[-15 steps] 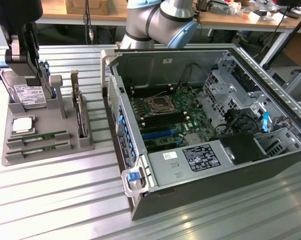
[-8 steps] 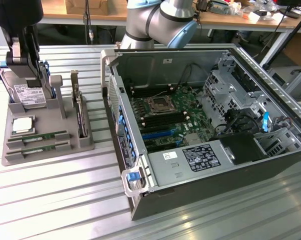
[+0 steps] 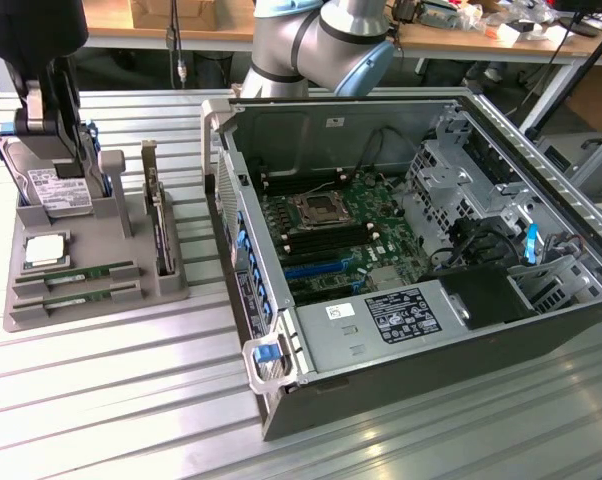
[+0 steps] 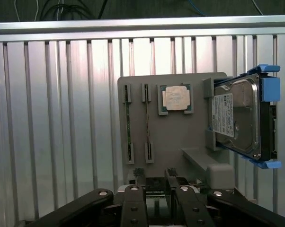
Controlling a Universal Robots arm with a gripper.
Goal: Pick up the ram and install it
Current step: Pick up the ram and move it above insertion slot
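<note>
Open computer case (image 3: 431, 385): motherboard exposed, standing at 3 o'clock of the grey parts tray (image 3: 31, 318) in the exterior view. The tray carries a hard drive (image 4: 237, 118) at its 12 o'clock end and two alike sticks at 6 o'clock. The ram (image 3: 76, 272) lies edge-up in its slot, untouched. My pincer (image 4: 154, 174) hangs above the tray, released and empty. Judgement: light, stiff, brittle. Take it mid-length by the long edges, clear of chips.

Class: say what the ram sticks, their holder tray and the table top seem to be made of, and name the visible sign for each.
Ram sticks: green circuit board, matt, thin and flat.
Tray: probably plastic; even matt grey with moulded slots.
Table: likely aluminium; silvery ribbed profiles with a soft sheen.
</note>
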